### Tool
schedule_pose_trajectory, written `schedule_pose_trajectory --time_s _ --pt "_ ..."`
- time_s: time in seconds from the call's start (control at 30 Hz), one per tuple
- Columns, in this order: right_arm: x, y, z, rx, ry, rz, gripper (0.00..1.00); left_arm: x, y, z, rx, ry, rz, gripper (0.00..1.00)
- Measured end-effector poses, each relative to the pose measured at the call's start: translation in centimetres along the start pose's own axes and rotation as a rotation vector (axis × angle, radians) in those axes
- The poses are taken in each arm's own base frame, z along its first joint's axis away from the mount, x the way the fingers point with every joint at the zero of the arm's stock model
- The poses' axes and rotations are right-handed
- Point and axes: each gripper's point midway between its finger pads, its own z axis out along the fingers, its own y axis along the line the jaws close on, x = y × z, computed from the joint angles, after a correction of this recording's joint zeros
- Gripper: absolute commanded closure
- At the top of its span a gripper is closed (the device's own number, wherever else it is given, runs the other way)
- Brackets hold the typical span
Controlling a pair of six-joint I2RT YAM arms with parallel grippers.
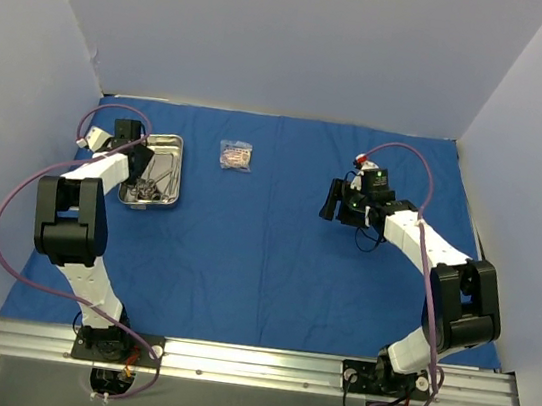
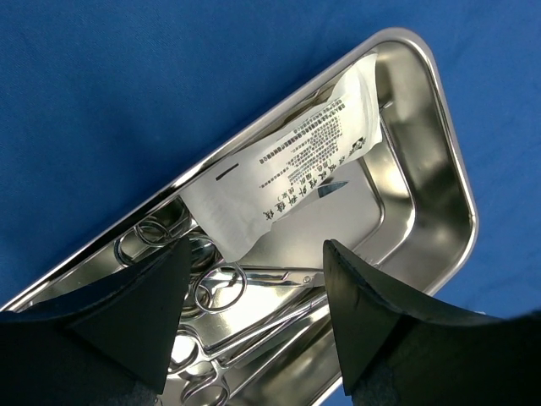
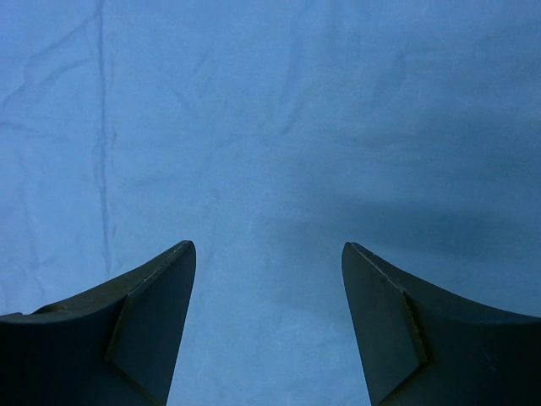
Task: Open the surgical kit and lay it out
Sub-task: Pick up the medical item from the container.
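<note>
My left jaws hang wide open, holding nothing, over the steel tray (image 2: pixel 423 127), which sits near the left edge of the blue cloth wrap (image 1: pixel 263 262) spread on the table. A printed white packet (image 2: pixel 296 161) leans on the tray's wall above ring-handled instruments (image 2: pixel 221 288). A clear packet (image 1: pixel 235 155) lies to the tray's right, apart. My right jaws, equally open and holding nothing, face open cloth.

Bright even light, glare on the steel tray (image 2: pixel 433 156), right wrist view soft and hazy
</note>
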Motion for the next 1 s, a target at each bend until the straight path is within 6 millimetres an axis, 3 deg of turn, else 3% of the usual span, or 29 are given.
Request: schedule_pose_trajectory --time_s 0.77,1.0 --pt "-0.7 0.0 0.9 0.002 0.005 -0.013 0.34 1.0 0.6 1.6 -0.039 0.004 -0.011 0.28" --pt "-1.1 0.1 0.9 0.002 -0.003 -0.022 0.34 0.9 0.2 2.0 -0.026 -0.002 -0.013 0.37"
